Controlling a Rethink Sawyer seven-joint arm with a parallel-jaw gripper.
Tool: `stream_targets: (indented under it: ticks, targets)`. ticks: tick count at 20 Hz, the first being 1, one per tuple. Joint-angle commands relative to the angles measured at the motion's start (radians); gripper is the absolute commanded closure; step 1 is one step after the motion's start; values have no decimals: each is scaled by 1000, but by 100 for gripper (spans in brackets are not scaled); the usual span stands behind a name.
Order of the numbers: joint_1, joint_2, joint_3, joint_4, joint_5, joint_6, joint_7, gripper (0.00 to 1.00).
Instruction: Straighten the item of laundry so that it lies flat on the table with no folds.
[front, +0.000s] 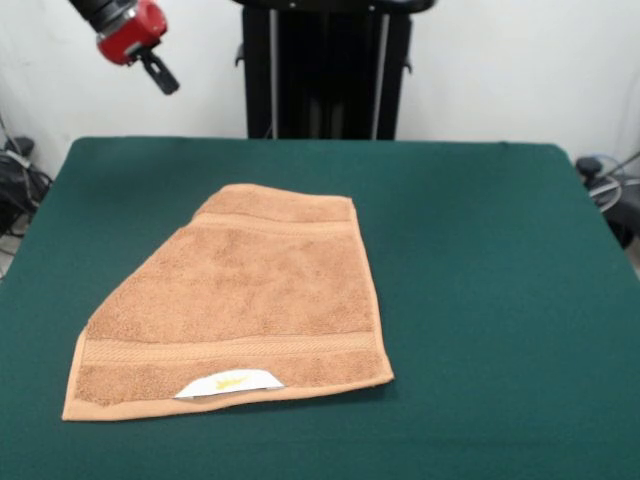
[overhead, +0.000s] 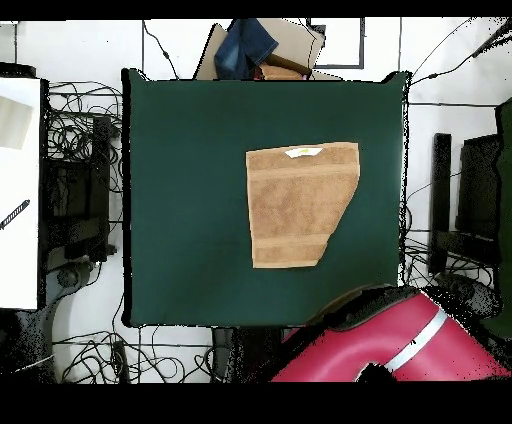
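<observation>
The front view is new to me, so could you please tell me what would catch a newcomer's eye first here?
The orange-tan towel stands out, lying near the middle of the dark green table, with one far corner folded in so that edge runs slanted. A white label with a yellow mark shows at its near hem. The red and black arm's claw hangs high in the upper left corner, well clear of the cloth.

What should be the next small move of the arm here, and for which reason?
Probably bring the gripper down toward the towel's far slanted edge. One corner there seems folded under, so the towel makes a cut-off shape on the table, while the gripper hangs high and off to the side.
</observation>
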Motion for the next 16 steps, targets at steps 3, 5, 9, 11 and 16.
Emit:
stream_targets:
  ticks: [3, 5, 9, 11, 16]
  targets:
    - [77, -43, 189, 75, 56, -22, -105, 100]
    - [81, -47, 196, 74, 49, -29, -96, 100]
    - [91, -42, 204, 61, 39, -16, -86, 100]
    - [88, -33, 212, 52, 40, 0, -91, 100]
    - [91, -23, 227, 44, 56, 35, -96, 100]
